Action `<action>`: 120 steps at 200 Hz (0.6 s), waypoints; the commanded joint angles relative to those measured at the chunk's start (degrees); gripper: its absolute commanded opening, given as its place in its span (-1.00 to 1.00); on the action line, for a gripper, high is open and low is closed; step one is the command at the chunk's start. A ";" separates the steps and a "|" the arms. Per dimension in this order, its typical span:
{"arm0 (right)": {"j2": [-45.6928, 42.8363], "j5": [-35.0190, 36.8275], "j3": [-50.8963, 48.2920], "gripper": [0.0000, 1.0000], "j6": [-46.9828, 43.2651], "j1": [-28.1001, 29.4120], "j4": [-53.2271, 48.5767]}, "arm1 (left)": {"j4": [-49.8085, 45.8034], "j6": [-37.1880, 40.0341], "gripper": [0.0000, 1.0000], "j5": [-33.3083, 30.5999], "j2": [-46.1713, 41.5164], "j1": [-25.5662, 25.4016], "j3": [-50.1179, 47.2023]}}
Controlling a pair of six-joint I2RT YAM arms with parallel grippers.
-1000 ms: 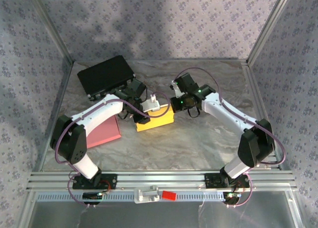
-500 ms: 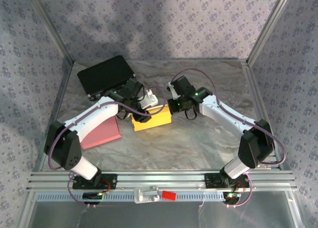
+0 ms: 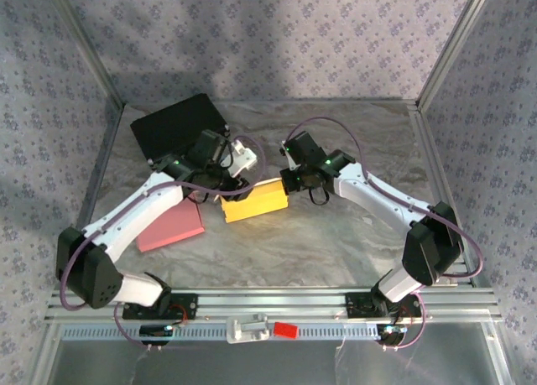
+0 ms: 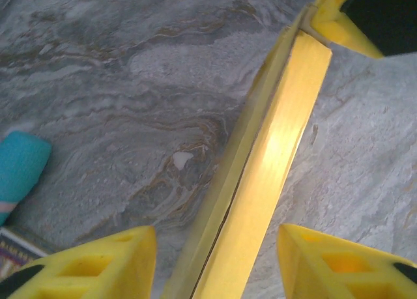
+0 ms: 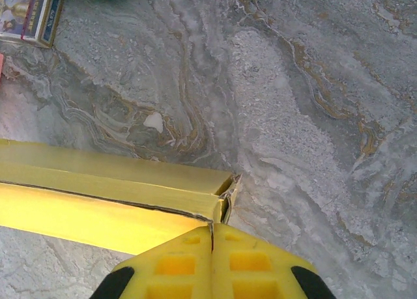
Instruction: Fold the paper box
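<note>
Since the earlier frame the left arm has swung its shoulder toward the lower left of the top view. The left gripper [image 4: 215, 237] has drawn up toward the top of the frame, off the near-left corner of the paper box [image 3: 254, 200]. The box itself has slid a little to the left, and the right gripper [image 5: 212, 235] has followed it leftward.

The yellow box now lies on the marbled table [image 3: 336, 234] at the centre of the top view, between the two wrists. Its long side runs from lower left to upper right.

In the left wrist view we see the left gripper's two yellow fingers [image 4: 98, 263] standing wide apart at the bottom corners of the frame. The box's long top edge runs up between them toward the upper right, and neither finger presses on it.

In the right wrist view the right gripper's fingers are pressed together at bottom centre, their tips right at the box's crumpled end corner. We cannot tell whether any paper is pinched between them.

A black case [image 3: 176, 125] sits at the upper left of the top view, and a pink flat pad [image 3: 172, 226] lies lower left of the box. A teal object [image 4: 19, 169] shows at the left edge of the left wrist view. A small printed card box [image 5: 29, 15] sits in the top left corner of the right wrist view.
</note>
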 commanded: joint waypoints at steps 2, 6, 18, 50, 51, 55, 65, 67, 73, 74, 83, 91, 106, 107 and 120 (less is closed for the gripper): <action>0.39 1.25 0.23 -1.00 1.58 0.79 -2.80 | -4.54 -9.78 -0.11 -3.89 -3.97 1.32 0.21; 0.47 1.38 0.47 -1.00 1.77 0.90 -2.93 | -5.82 -11.26 -0.15 -4.79 -4.34 1.63 0.32; 0.85 1.57 1.01 -1.00 2.02 0.89 -3.40 | -10.08 -14.69 -0.24 -6.89 -5.32 2.42 0.50; 1.97 1.17 2.33 -1.00 2.12 0.90 -4.31 | -20.36 -18.21 -0.33 -6.60 -6.79 4.21 -0.58; 2.03 1.19 2.39 -1.00 2.12 0.90 -4.38 | -20.59 -18.21 -0.33 -6.48 -6.84 4.21 -0.61; 2.21 1.20 2.65 -1.00 2.12 0.90 -4.56 | -21.34 -18.22 -0.33 -6.18 -6.97 4.25 -0.77; 2.26 1.12 2.82 -1.00 2.03 0.93 -4.52 | -22.29 -18.29 -0.28 -5.05 -7.48 4.55 -1.22; 2.26 1.12 2.80 -1.00 2.03 0.95 -4.49 | -22.40 -18.37 -0.26 -4.92 -7.57 4.62 -1.29; 2.19 1.19 2.87 -1.00 2.03 0.90 -4.53 | -22.21 -18.64 -0.22 -4.43 -7.90 4.88 -1.50; 2.18 1.20 2.83 -1.00 2.03 0.90 -4.53 | -22.17 -18.69 -0.22 -4.30 -7.92 4.94 -1.51; 2.09 1.12 2.88 -1.00 2.03 0.90 -4.37 | -21.46 -19.27 -0.18 -3.76 -8.09 5.42 -1.48; 2.25 0.94 2.95 -1.00 2.03 0.89 -4.40 | -20.69 -20.17 -0.15 -3.00 -7.99 5.94 -1.36; 2.31 0.83 3.08 -1.00 1.95 0.90 -4.57 | -19.47 -22.77 -0.09 -1.03 -7.07 6.82 -1.35; 2.29 0.80 3.12 -1.00 1.95 0.86 -4.55 | -19.40 -22.95 -0.09 -0.97 -6.98 6.87 -1.39; 2.26 0.64 3.09 -1.00 1.92 0.84 -4.51 | -18.94 -24.46 -0.08 -0.66 -5.76 7.35 -1.34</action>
